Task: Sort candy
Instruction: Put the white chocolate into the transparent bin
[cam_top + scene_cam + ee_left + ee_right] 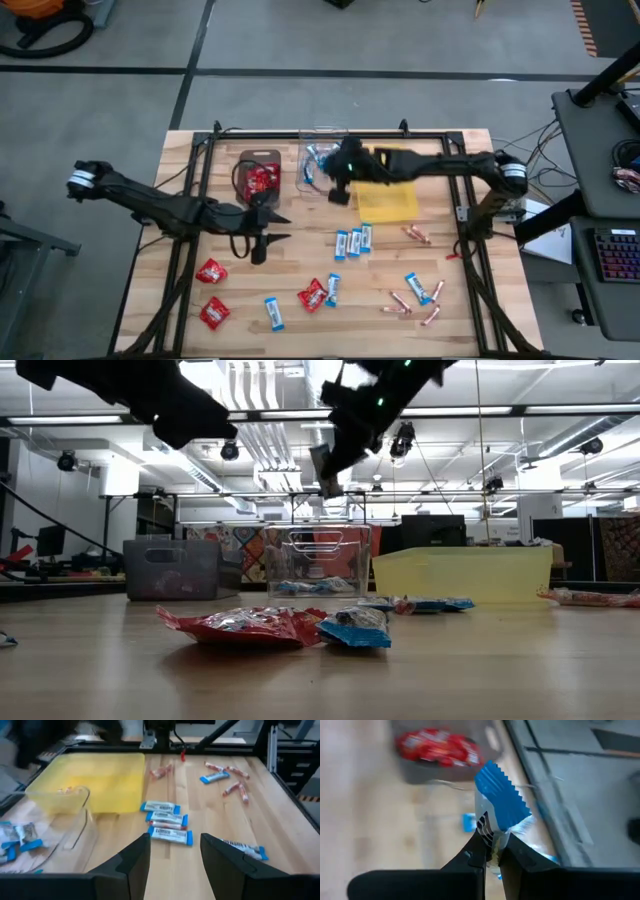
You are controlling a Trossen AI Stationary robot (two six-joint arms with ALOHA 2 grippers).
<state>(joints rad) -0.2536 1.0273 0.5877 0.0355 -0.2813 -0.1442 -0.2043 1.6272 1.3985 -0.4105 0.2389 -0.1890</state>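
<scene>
Only at the right wrist does the right pincer point(491, 851) show pinching a blue-and-white bar point(500, 810); left pincer point(175, 857) spread.

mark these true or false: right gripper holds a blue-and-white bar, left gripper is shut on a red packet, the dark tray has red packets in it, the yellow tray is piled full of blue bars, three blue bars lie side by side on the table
1. The right gripper holds a blue-and-white bar. True.
2. The left gripper is shut on a red packet. False: it is open and holds nothing, above the bare wood.
3. The dark tray has red packets in it. True.
4. The yellow tray is piled full of blue bars. False: no blue bars show in it; the blue bars already sorted lie in the clear tray.
5. Three blue bars lie side by side on the table. True; they sit just in front of the yellow tray.
</scene>
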